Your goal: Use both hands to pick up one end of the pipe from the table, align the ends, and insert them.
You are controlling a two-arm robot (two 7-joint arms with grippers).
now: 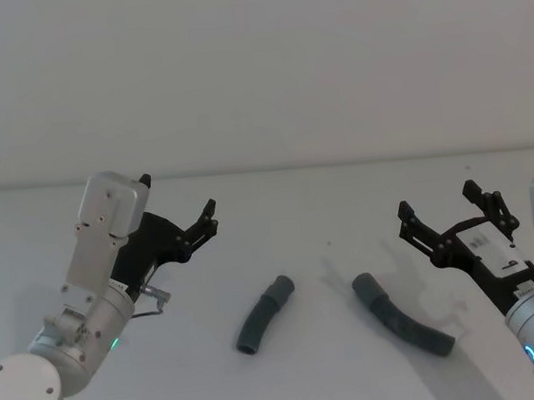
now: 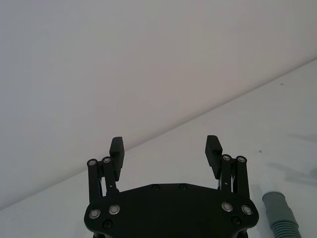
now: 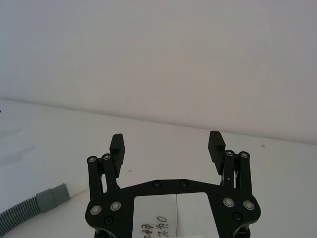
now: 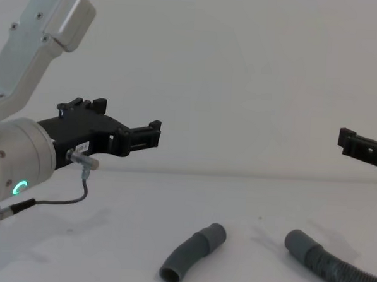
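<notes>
Here, at the pre-grasp step, the left tool and right tool hover wide open and empty above the surface. The curved tube and corrugated hose lie between them, near but not touching. Next, each tool probably needs to descend onto its nearer piece.

head: high, downward | chest: low, side-on | wrists: behind left claw, right claw | head/chest share curved tube
</notes>
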